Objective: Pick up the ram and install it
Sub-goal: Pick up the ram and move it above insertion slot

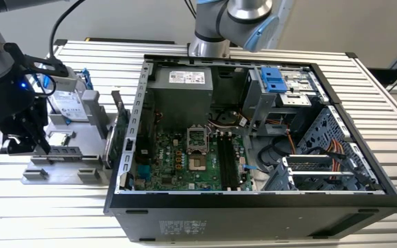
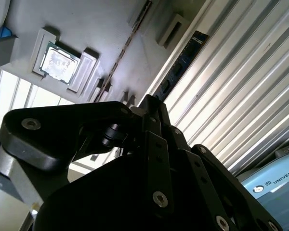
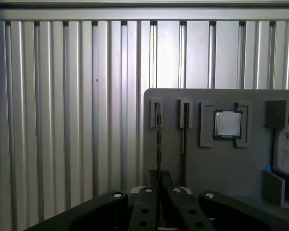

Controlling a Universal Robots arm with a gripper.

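**Gripper Pinched One of Two Memory Sticks at the Parts Fixture**

One gripper (image 3: 158, 179) was at work. Its fingers were drawn close together on either side of the ram (image 3: 158, 139), pinching the thin board on edge. That stick hung above its empty slot by the outer edge of the grey fixture (image 3: 207, 163), next to the ribbed table (image 3: 62, 120). In the second wrist view it appeared as a dark blue strip running up from the fingertips.

There were two sticks in all. The second stick (image 3: 184, 139) stood in the neighbouring slot, parallel to the first and apart from the fingers. The fixture also held one square silver processor (image 3: 227, 124) in its recess just beyond that slot, and one hard drive (image 1: 71, 103) farther along. One green card (image 1: 119, 134) stood upright at the fixture's far edge, between the fixture and the single open computer case (image 1: 254, 201).

In the exterior view the case filled the middle of the table, with the fixture to the exterior view's left. The motherboard's long black memory slots (image 1: 229, 160) lay well apart from the gripper, beyond the case wall and the upright card. A grey, blue-capped arm joint (image 1: 254, 20) rose behind the case.

The gripper's own dark links covered the near end of the held stick in both wrist views, so the contact of the pads could not be made out exactly. The hard drive was cut off at the frame edge in the first wrist view. The number of motherboard slots was too small to count.
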